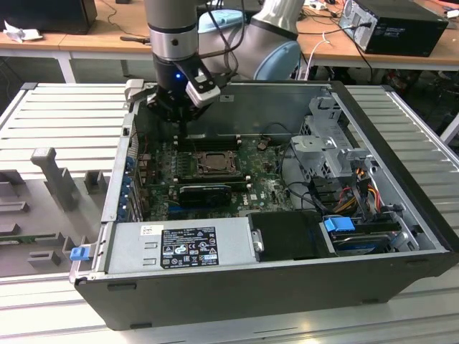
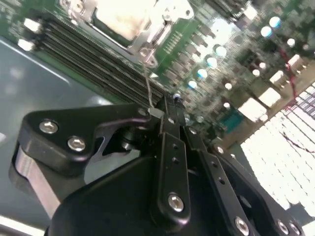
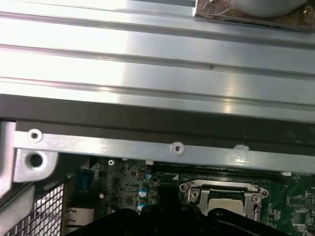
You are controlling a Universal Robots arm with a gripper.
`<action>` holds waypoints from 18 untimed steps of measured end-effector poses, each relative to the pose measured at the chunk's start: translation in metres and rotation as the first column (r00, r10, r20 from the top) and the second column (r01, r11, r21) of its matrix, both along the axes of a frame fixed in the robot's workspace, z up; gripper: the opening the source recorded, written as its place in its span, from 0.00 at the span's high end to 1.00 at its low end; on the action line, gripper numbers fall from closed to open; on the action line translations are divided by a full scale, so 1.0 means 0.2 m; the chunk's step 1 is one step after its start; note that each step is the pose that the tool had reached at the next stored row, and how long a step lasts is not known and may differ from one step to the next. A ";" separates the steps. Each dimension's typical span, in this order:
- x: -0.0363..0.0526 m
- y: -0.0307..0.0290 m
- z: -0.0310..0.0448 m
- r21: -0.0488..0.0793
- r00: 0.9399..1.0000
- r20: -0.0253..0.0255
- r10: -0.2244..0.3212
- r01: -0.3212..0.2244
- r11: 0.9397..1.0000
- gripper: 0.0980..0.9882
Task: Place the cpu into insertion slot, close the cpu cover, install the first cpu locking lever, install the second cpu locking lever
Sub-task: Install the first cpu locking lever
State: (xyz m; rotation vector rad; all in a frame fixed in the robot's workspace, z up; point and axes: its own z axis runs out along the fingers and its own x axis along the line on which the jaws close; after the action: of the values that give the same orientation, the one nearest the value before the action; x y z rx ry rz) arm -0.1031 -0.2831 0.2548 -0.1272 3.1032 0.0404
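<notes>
Over an open computer case (image 1: 287, 294) on the ribbed metal desk (image 1: 64, 115), my arm (image 1: 172, 36) hangs just beside the socket (image 1: 195, 165), above the long memory slots (image 1: 208, 142) that run alongside it. My jaws are closed on the free end of a thin wire lever (image 2: 147, 86), which rises from a corner of the socket, as the second wrist view shows. The cover plate (image 3: 221, 186) lies flat on the socket in the first wrist view. A pale flat surface (image 2: 120, 19) shows through its window; I cannot tell whether it is the chip. On the side of the socket away from my jaws lies a long black graphics card (image 1: 204, 192).
</notes>
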 end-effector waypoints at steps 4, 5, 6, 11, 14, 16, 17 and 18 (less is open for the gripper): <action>0.106 0.006 -0.008 0.000 1.000 -0.001 0.000 0.000 1.000 0.99; 0.150 0.007 -0.013 0.000 1.000 -0.002 0.000 0.000 1.000 0.99; 0.176 0.007 -0.017 0.000 1.000 -0.003 0.000 0.000 1.000 0.99; 0.220 0.002 -0.026 0.057 1.000 -0.007 0.000 0.000 0.998 0.99; 0.241 0.001 -0.062 0.061 1.000 -0.007 0.000 0.000 0.998 0.99; 0.274 0.004 -0.091 0.060 1.000 -0.007 0.001 -0.001 0.998 0.99; 0.285 0.005 -0.096 0.060 1.000 -0.007 0.001 -0.001 0.998 0.99; 0.307 0.005 -0.103 0.060 1.000 -0.007 0.002 -0.002 0.998 0.99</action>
State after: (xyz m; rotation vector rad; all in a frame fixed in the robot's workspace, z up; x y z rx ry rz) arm -0.0417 -0.2820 0.2342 -0.1285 3.1047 0.1342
